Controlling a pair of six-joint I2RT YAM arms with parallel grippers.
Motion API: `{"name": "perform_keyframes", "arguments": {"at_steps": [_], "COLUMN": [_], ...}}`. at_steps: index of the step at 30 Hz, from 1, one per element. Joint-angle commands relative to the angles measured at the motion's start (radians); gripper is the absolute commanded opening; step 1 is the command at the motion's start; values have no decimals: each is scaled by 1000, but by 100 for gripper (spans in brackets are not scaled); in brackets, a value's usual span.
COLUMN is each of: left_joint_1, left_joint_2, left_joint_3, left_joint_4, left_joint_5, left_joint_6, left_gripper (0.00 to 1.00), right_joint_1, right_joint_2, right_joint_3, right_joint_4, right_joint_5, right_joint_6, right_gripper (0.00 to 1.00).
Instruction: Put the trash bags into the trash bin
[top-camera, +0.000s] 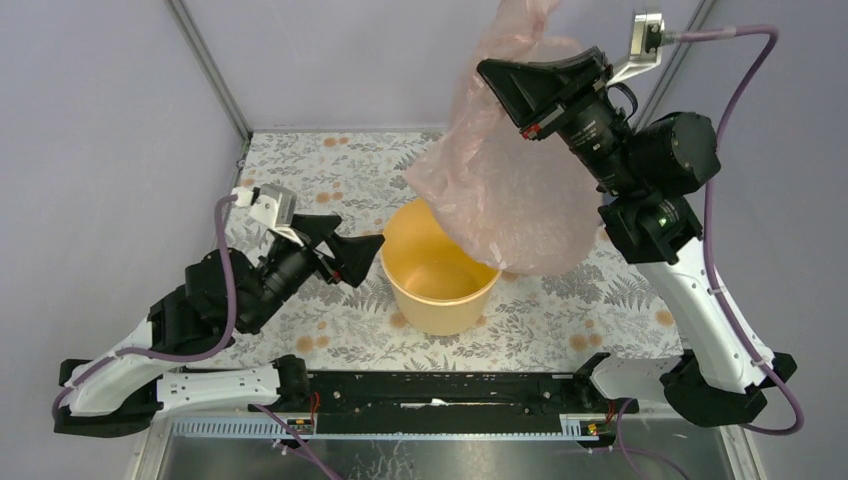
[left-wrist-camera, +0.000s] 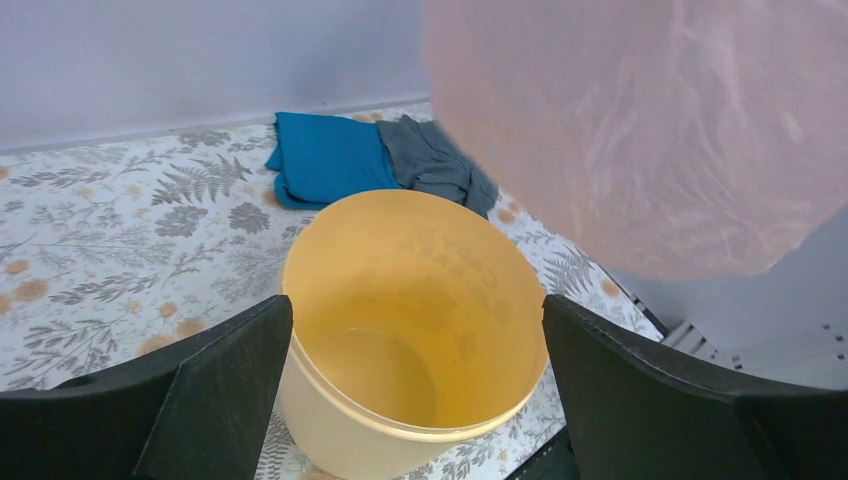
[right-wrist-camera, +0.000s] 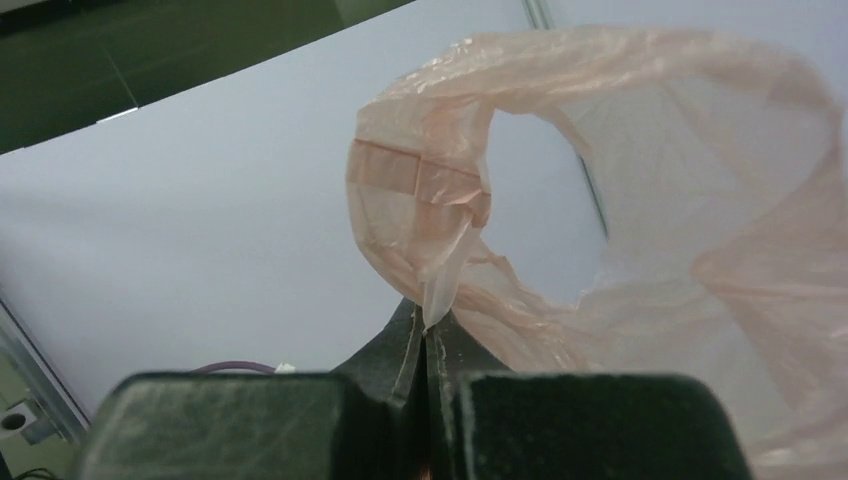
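The pale-pink trash bag (top-camera: 515, 170) hangs high in the air from my right gripper (top-camera: 487, 68), which is shut on its top edge; its lower end droops over the far right rim of the yellow-orange trash bin (top-camera: 440, 270). In the right wrist view the bag (right-wrist-camera: 640, 230) rises from the pinched fingertips of that gripper (right-wrist-camera: 428, 322). My left gripper (top-camera: 372, 250) is open and empty, level with the bin's left rim. In the left wrist view the bin (left-wrist-camera: 420, 320) sits between the wide-open fingers (left-wrist-camera: 215, 390), and the bag (left-wrist-camera: 650, 130) hangs above right.
A blue cloth (left-wrist-camera: 325, 160) and a grey-blue cloth (left-wrist-camera: 435, 160) lie on the floral table cover beyond the bin in the left wrist view. Grey walls close the back and sides. A black rail (top-camera: 440, 395) runs along the near edge.
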Motion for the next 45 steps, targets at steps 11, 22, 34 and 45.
{"name": "perform_keyframes", "arguments": {"at_steps": [11,22,34,45], "left_joint_1": [0,0,0,0], "left_joint_2": [28,-42,-106,-115], "left_joint_3": [64,28,7,17], "left_joint_4": [45,45,5,14], "left_joint_5": [-205,-266,-304,-317], "left_joint_6": [100,54,2,15], "left_gripper": [99,99,99,99], "right_joint_1": [5,5,8,13], "right_joint_2": [-178,142,278,95], "right_joint_3": [-237,36,142,-119], "right_joint_4": [163,284,393,425], "right_joint_5": [258,-78,-139,-95], "right_joint_6": [187,469,627,603], "right_gripper": [0,0,0,0]}}
